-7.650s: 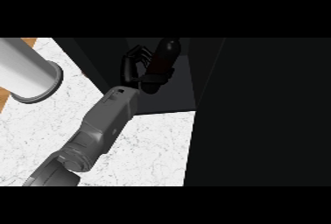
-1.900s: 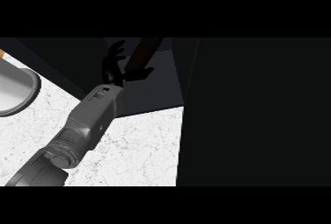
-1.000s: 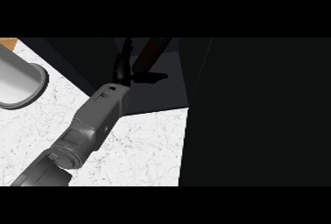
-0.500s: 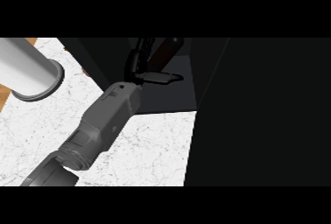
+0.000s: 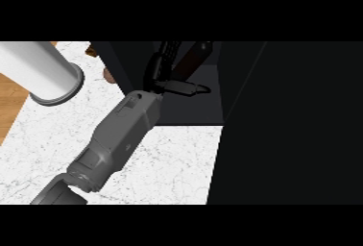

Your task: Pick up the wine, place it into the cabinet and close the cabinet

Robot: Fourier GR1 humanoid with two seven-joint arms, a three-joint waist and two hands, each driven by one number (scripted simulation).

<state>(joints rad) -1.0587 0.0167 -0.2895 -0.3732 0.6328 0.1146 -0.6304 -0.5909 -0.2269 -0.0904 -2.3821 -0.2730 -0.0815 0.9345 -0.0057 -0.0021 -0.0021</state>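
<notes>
**Left hand has let go of the wine bottle inside the dark cabinet**

In the head view we see one grey forearm (image 5: 117, 139) coming up from the lower left edge and slanting to the upper right across the white marbled worktop (image 5: 174, 168). At its end the black left hand (image 5: 166, 79) reaches into the dark opening of the cabinet (image 5: 191, 108). Its fingers run upward along the wine bottle (image 5: 193, 56) without curling round it, while the thumb (image 5: 186, 88) sticks out to the right, below the bottle. So we read the hand as open, no longer holding the wine.

The bottle shows as a dark brownish, slanted shape just above and to the right of the hand, tilted with its upper end toward the upper right. Most of it is lost in the blackness of the cabinet, and we cannot see what it rests on.

To the right of the hand a large, nearly black panel (image 5: 291, 125) fills the view from top to bottom; it looks like the cabinet's door or side, but we cannot tell which.

Well to the left of the hand a light grey cylinder (image 5: 39, 69) stands on the worktop. Beyond it a strip of wooden surface (image 5: 10, 115) shows at the left edge. Just left of the hand, beside the cabinet's edge, a small brown thing (image 5: 108, 74) peeks out, too hidden to name.

Our right hand shows nowhere.
</notes>
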